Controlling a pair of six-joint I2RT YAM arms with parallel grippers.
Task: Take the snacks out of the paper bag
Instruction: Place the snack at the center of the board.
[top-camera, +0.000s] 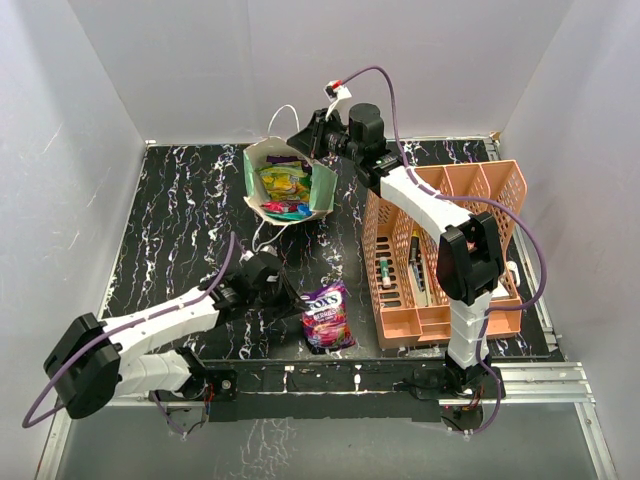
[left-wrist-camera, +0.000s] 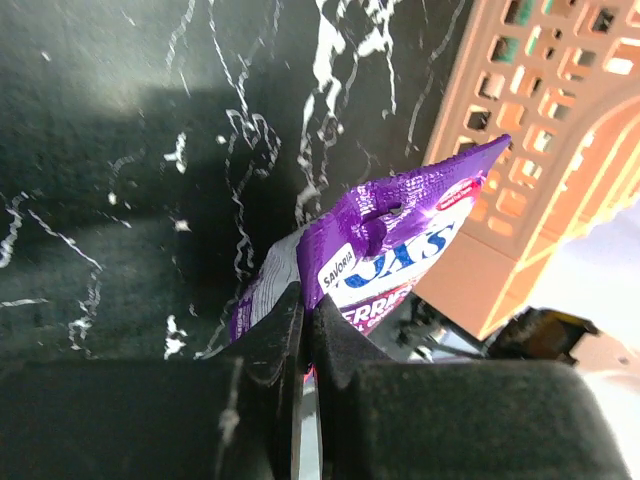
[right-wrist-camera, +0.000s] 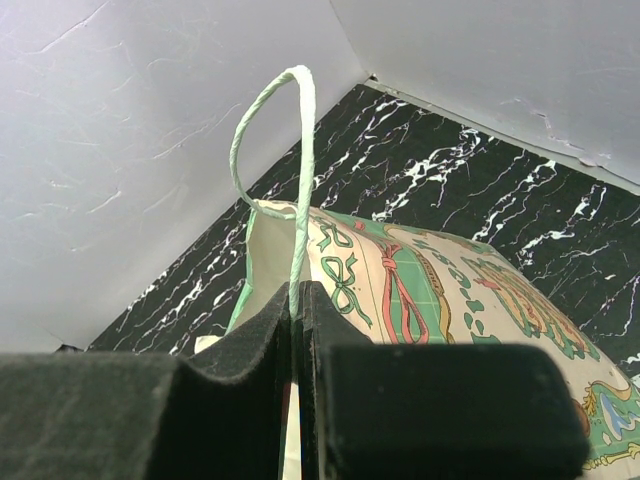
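Note:
The paper bag (top-camera: 322, 186) stands open at the back of the table, with yellow-green and teal snacks (top-camera: 283, 190) showing inside. My right gripper (top-camera: 308, 140) is shut on the bag's thin cord handle (right-wrist-camera: 301, 150), just above the printed bag wall (right-wrist-camera: 450, 290); in the right wrist view the gripper (right-wrist-camera: 297, 296) pinches the cord between its pads. A purple-pink Fox's packet (top-camera: 327, 316) lies near the front edge. My left gripper (top-camera: 291, 296) is shut on that packet's edge, and the packet (left-wrist-camera: 400, 235) sticks up from the left gripper (left-wrist-camera: 306, 303).
The peach slotted organiser (top-camera: 445, 330) stands on the right, close to the purple packet, with small items in its compartments. The organiser's wall (left-wrist-camera: 540, 150) is right behind the packet in the left wrist view. A white cord handle (top-camera: 268, 238) hangs in front of the bag.

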